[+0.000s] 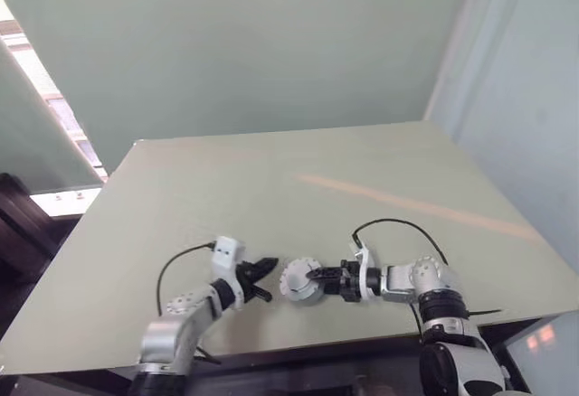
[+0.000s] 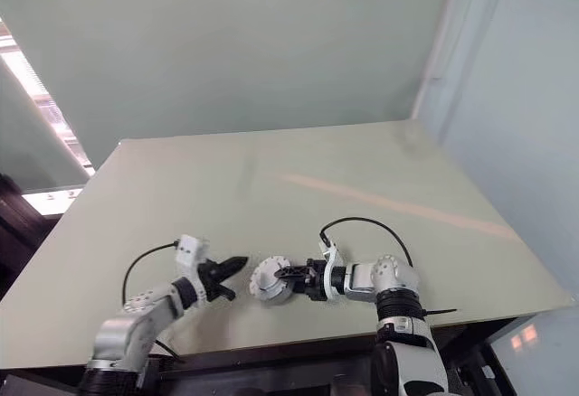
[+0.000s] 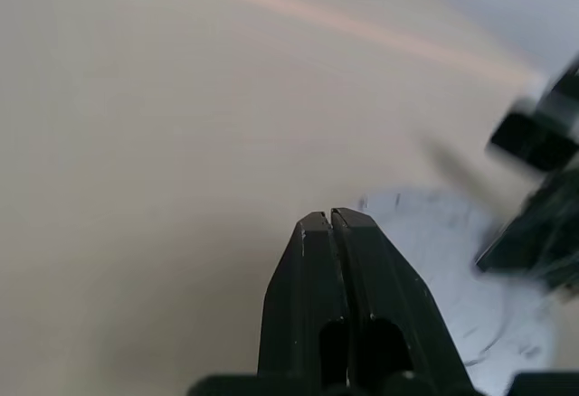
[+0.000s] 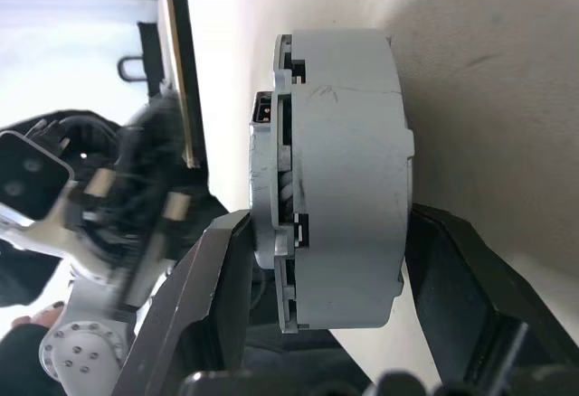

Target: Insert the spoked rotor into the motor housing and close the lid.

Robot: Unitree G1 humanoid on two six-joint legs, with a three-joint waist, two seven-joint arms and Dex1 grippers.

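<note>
Tabletop [image 1: 380, 170]: right hand [image 4: 317, 260] clamps motor housing [image 4: 348, 170] edgewise.

Even, soft daylight, fairly bright; no hard shadows on the table [image 1: 271, 188]. Bright overexposed window strip [image 1: 41, 89] at far left. Faint pinkish streak of reflected light [image 1: 416, 204] across the table's right half. Head views sharp. Left wrist view soft, with the right gripper [image 3: 543, 188] motion-blurred. Right wrist view sharp on the housing [image 4: 348, 170], background blurred and washed out.
</note>
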